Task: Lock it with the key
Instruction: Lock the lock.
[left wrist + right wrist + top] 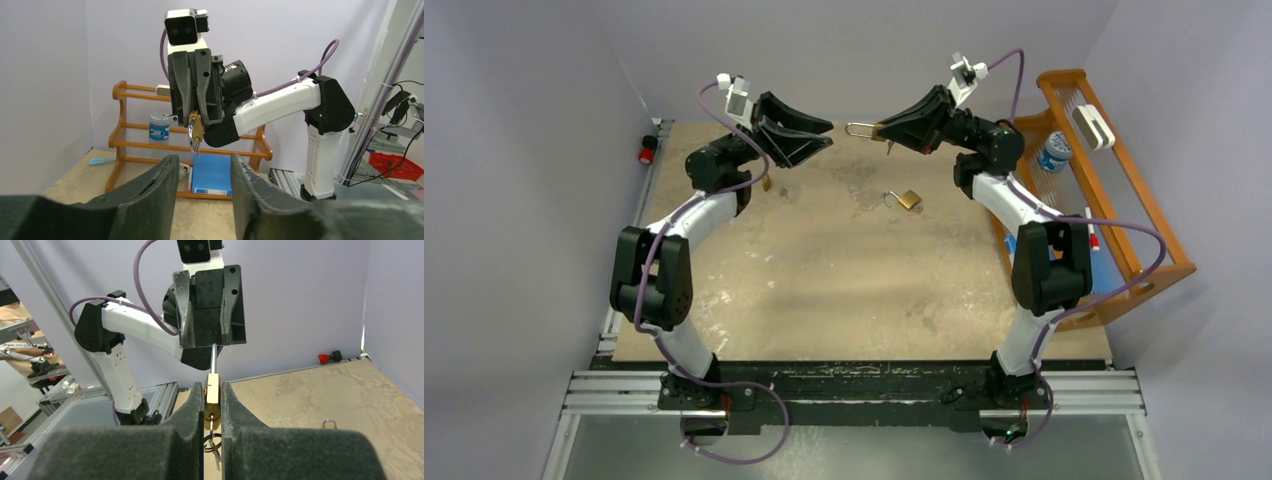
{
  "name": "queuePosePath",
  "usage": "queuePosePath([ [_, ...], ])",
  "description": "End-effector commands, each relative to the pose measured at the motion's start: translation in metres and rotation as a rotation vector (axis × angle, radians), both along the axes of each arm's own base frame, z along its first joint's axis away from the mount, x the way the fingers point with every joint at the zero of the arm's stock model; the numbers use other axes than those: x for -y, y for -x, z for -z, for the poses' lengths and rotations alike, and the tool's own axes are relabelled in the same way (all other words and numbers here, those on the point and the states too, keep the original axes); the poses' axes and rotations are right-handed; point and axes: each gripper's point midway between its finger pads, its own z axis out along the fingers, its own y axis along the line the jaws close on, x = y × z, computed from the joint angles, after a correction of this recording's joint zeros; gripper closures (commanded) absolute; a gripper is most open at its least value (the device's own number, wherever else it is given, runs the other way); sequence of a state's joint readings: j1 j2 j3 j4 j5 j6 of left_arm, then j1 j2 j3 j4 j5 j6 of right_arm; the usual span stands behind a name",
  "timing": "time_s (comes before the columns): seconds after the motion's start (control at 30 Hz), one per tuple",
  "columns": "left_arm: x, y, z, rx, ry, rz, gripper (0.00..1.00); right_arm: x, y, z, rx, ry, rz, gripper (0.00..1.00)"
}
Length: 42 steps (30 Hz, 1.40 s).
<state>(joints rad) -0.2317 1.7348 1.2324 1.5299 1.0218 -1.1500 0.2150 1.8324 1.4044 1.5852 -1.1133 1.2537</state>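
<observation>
Right end effector (212,388) is clamping flat on the brass padlock (212,399), holding it up in the air over the far part of the counter (824,290). The steel shackle (858,130) is pointing at the left end effector (203,162). The left one is sitting just off the shackle tip with its fingers apart, gripping nothing. The key (214,426) looks to be sitting in the keyhole at the lock's bottom, with a wire ring dangling under it.

Progress guess: the lock is picked up and presented and the key is seated. Shackle is still pulled out, but I cannot tell if the key is turned. Probably left: closing the lock, then setting it down.

Padlock body is a small, smooth, shiny brass block; shackle is a thin bright metal rod. Finger pads are black, matte and wedge-shaped. Counter is worn tan board, scuffed and blotchy. A second padlock (908,199) is lying on it, well apart. Wooden rack (1064,78) is standing at the right.
</observation>
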Motion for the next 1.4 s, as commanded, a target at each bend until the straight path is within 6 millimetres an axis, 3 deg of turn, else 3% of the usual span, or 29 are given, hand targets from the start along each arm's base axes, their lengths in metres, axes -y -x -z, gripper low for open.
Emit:
queuePosePath([
  [0.0,-0.005,0.027,-0.035,0.206,0.038,-0.023,0.53,0.003,0.028,-0.038,0.228,-0.086,-0.002,1.00],
  [0.1,-0.001,0.029,-0.036,0.209,0.037,-0.014,0.42,0.000,0.029,-0.038,0.229,-0.083,-0.005,1.00],
  [0.23,0.011,0.027,-0.032,0.192,0.019,-0.006,0.37,-0.006,0.030,-0.038,0.235,-0.076,-0.011,1.00],
  [0.5,0.025,0.018,-0.026,0.177,-0.022,-0.040,0.39,-0.014,0.036,-0.039,0.238,-0.073,-0.029,1.00],
  [0.53,0.026,0.018,-0.026,0.179,-0.029,-0.045,0.46,-0.015,0.037,-0.039,0.239,-0.072,-0.031,1.00],
  [0.63,0.028,0.013,-0.027,0.174,-0.042,-0.068,0.99,-0.018,0.038,-0.037,0.236,-0.069,-0.036,1.00],
  [0.77,0.025,0.017,-0.029,0.196,-0.034,-0.085,1.00,-0.019,0.039,-0.035,0.230,-0.056,-0.042,1.00],
  [0.8,0.024,0.017,-0.030,0.198,-0.036,-0.092,1.00,-0.019,0.038,-0.033,0.228,-0.043,-0.042,0.91],
  [0.9,0.017,0.012,-0.034,0.202,-0.045,-0.132,1.00,-0.008,0.033,-0.031,0.228,-0.036,0.003,0.35],
  [0.93,0.014,0.011,-0.035,0.210,-0.050,-0.151,1.00,-0.002,0.031,-0.033,0.233,-0.041,0.028,0.22],
  [0.97,0.012,0.010,-0.035,0.212,-0.058,-0.164,1.00,0.006,0.027,-0.032,0.232,-0.044,0.059,0.17],
  [1.17,0.008,0.009,-0.035,0.233,-0.095,-0.202,1.00,0.022,0.024,-0.038,0.279,-0.050,0.176,0.01],
  [1.37,0.008,0.012,-0.034,0.246,-0.121,-0.200,1.00,0.033,0.019,-0.042,0.279,-0.120,0.312,0.01],
])
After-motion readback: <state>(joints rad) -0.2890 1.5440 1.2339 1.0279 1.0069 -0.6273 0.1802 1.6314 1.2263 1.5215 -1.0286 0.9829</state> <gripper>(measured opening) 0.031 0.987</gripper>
